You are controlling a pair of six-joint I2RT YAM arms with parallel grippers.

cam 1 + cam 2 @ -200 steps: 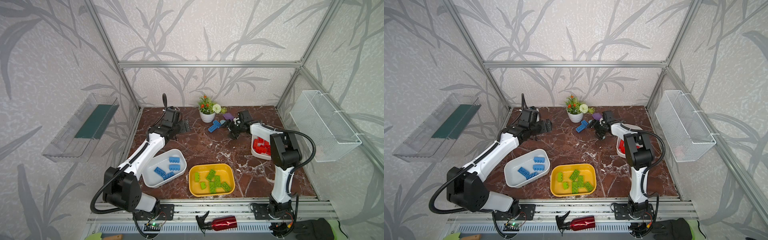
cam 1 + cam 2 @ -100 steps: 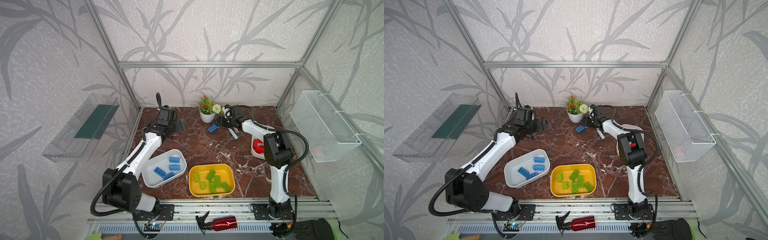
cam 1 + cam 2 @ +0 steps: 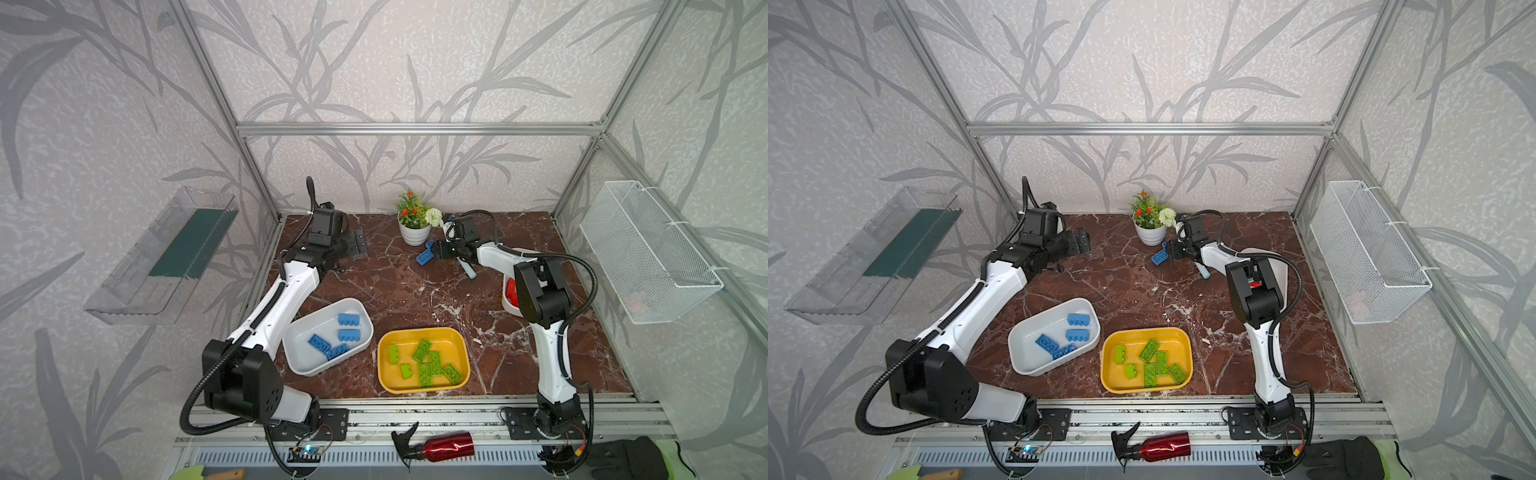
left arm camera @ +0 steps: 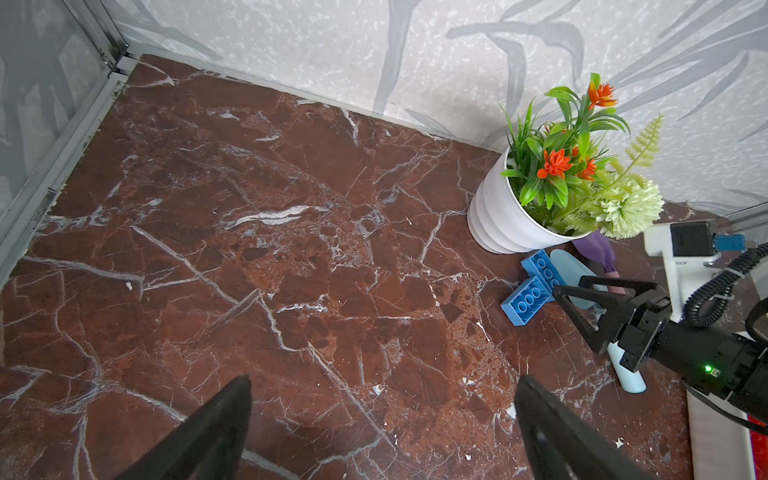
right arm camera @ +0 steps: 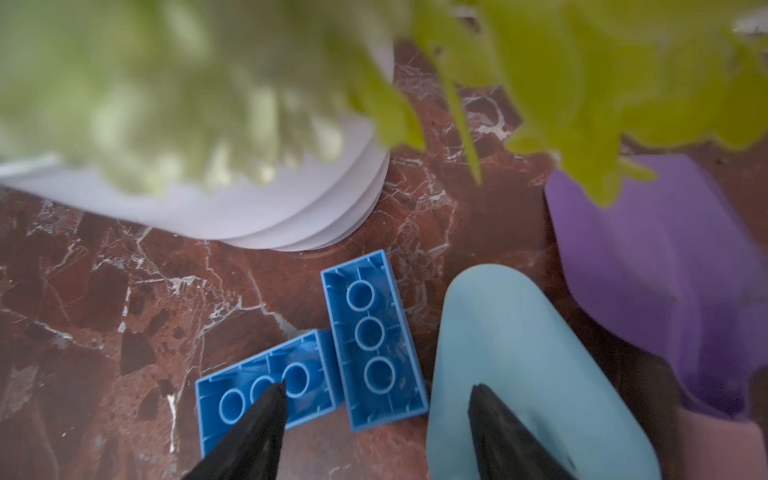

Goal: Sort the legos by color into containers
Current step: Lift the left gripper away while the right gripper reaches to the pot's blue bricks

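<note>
Right gripper (image 5: 376,419) is hovering half-open, holding nothing, over upturned blue brick (image 5: 374,340); probably light, rigid, slick. Long sides are offering best hold.

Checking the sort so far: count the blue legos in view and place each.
6. Four in the white tub: far pair, near pair. Loose pair upside down on the table by the flower pot, below the right gripper. The right arm may hide more.

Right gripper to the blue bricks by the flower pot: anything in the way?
Nothing between the right gripper and the two blue plastic bricks. But the pale blue plastic shovel blade lies right beside them, under one finger; the white ribbed flower pot stands just beyond.
</note>
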